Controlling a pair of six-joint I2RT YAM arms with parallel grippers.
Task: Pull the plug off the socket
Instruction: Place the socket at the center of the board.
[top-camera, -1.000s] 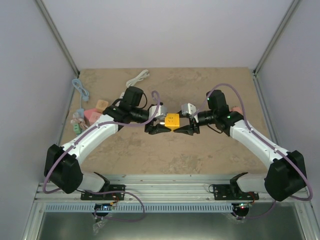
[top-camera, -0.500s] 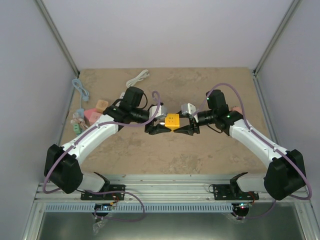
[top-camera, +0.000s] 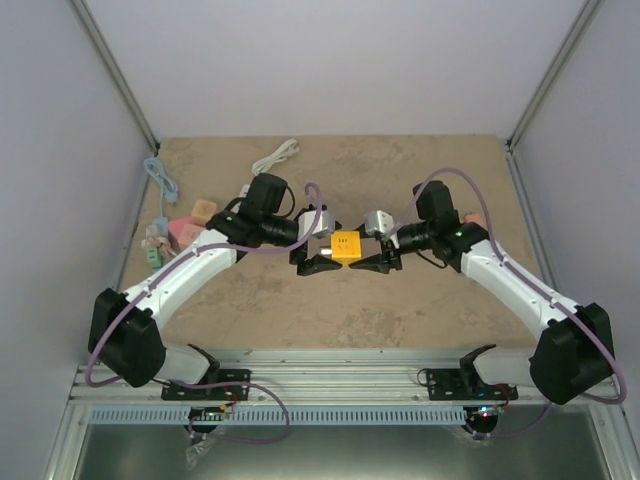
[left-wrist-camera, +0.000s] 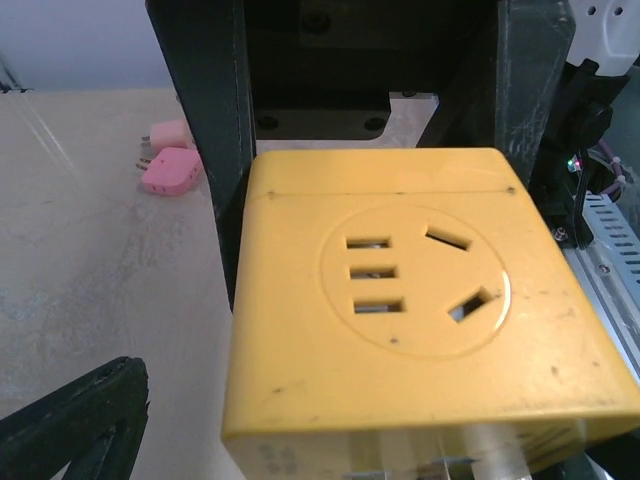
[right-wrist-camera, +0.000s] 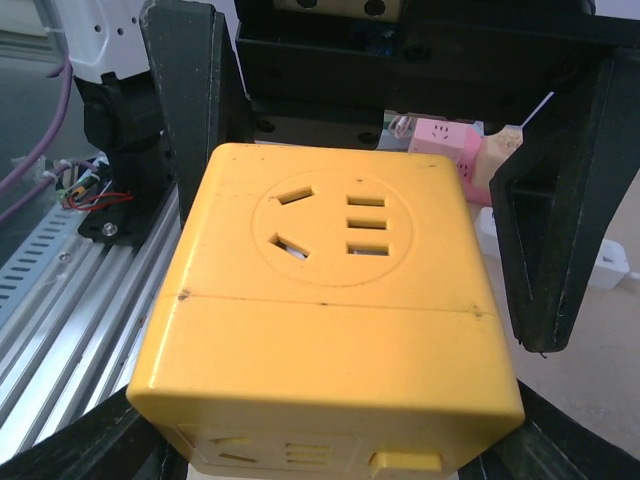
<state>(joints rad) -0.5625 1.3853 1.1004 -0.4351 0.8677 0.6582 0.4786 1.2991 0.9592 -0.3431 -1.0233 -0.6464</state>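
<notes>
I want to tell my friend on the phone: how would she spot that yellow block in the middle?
On the tan table, look at the middle, where the left arm and right arm meet. Between their black jaws is the yellow socket cube. It is the only bright yellow thing, with slots in a round face; the pink plugs lie off to both sides.

In the left wrist view the socket (left-wrist-camera: 400, 300) is cut off at 6 o'clock, where a pale blurred piece (left-wrist-camera: 490, 445) on its near face cannot be identified. In the right wrist view the right claw (right-wrist-camera: 330, 440) shows only black slivers of its fingers (right-wrist-camera: 90, 445) at 5 and 7 o'clock. From above, the small pastel things (top-camera: 165, 235) at the 9 o'clock edge of the table (top-camera: 400, 310) are too small to name.
</notes>
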